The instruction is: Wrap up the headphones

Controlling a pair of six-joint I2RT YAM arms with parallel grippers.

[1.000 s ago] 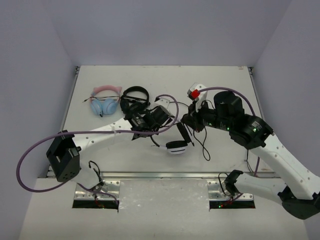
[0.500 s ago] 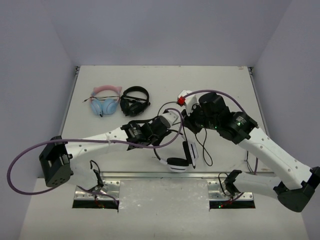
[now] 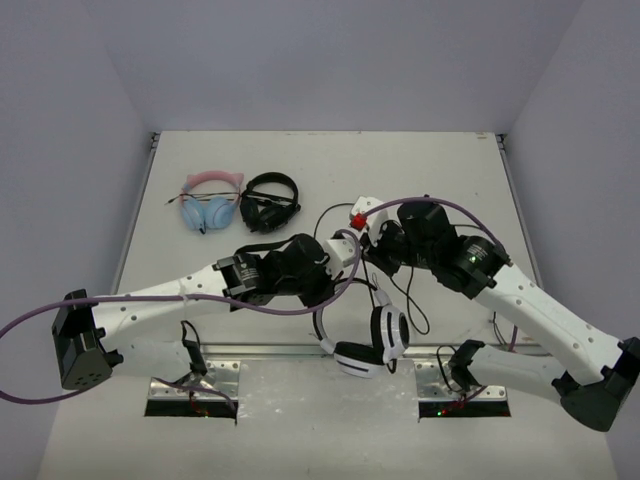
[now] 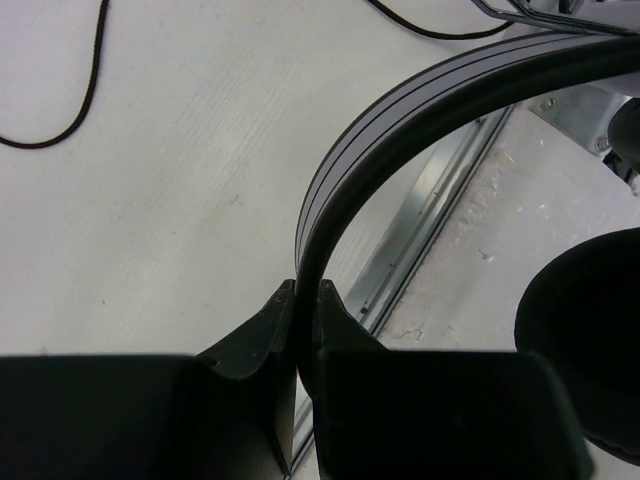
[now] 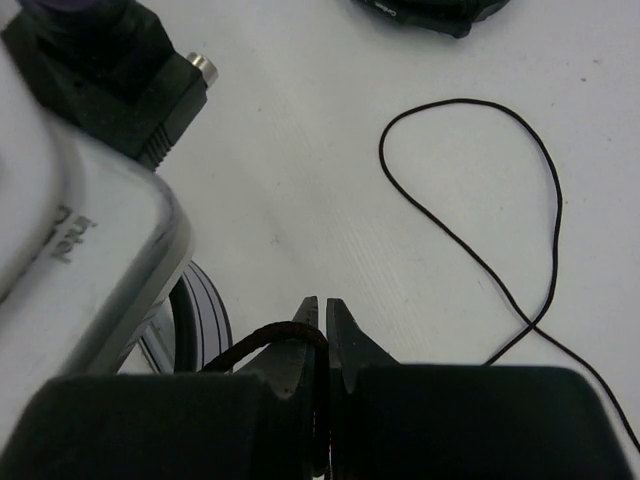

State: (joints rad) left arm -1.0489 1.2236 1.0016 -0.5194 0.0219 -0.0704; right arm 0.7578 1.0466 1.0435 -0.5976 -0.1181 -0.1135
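**Both claws clamped: headband in the left, cable in the right**

The left claw (image 4: 308, 290) is pinched narrow on the headband (image 4: 420, 110) of the white headphones (image 3: 370, 345), with the striped band running up out of the fingertips and arching to the right. One black ear pad (image 4: 590, 340) hangs just right of the claw. Below the band lie the pale surface (image 4: 150, 200) and the metal rail (image 4: 440, 210) along its near edge. From above, the headphones sit at that near edge, between the two arm bases, with the cups over the rail.

The right claw (image 5: 322, 305) is also closed tight, gripping a strand of the thin black cable (image 5: 480, 260) that enters between its fingers from the left. Beyond the claw, the cable lies in a loose loop on the surface. The grey housing of the left arm (image 5: 80, 230) fills the left side of that wrist view, close by.

Farther back on the left of the surface, the pink-and-blue cat-ear headphones (image 3: 210, 200) and the black headphones (image 3: 270, 200) lie just beside each other, well apart from both claws.
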